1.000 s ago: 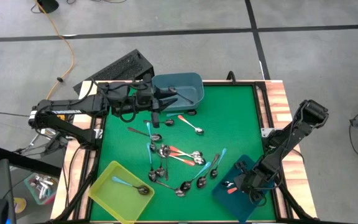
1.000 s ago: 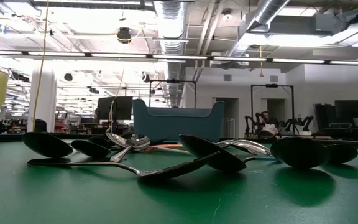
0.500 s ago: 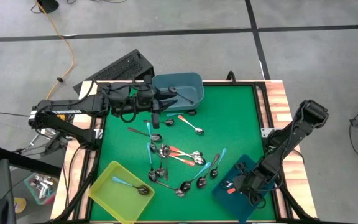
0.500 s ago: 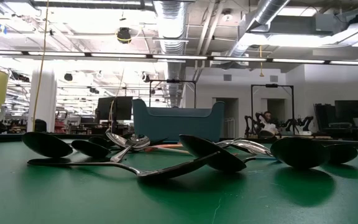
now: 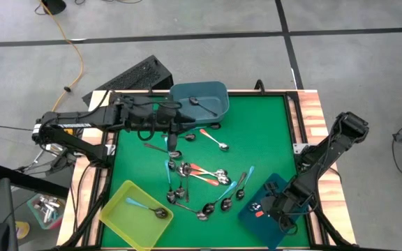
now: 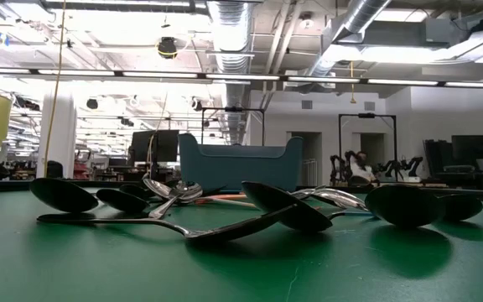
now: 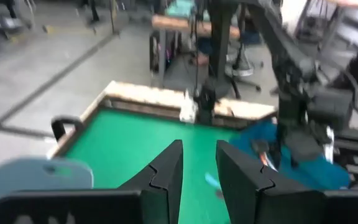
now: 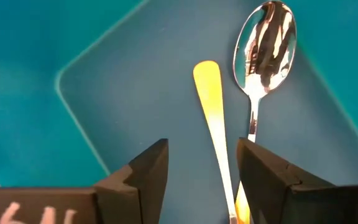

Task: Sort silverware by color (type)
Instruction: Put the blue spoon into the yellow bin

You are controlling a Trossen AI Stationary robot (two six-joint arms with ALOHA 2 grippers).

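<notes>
Orange-handled spoon point(image 8: 215, 118) flat in dark blue bin point(image 8: 73, 124), loose between wide-spread right tool point(image 8: 202, 171) fingers.

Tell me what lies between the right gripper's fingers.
In the right wrist view, the right gripper stands open over the dark blue bin. Between its fingers lies the orange-handled spoon, not gripped; a second spoon lies alongside.

A flat green table mat point(image 5: 264, 132) holds shiny silver spoons with light blue, orange-red or dark handles point(image 5: 199, 176). There is a yellow plastic bin point(image 5: 117, 219), a grey-blue plastic bin point(image 5: 211, 92) and a dark blue plastic bin point(image 5: 279, 183).
</notes>
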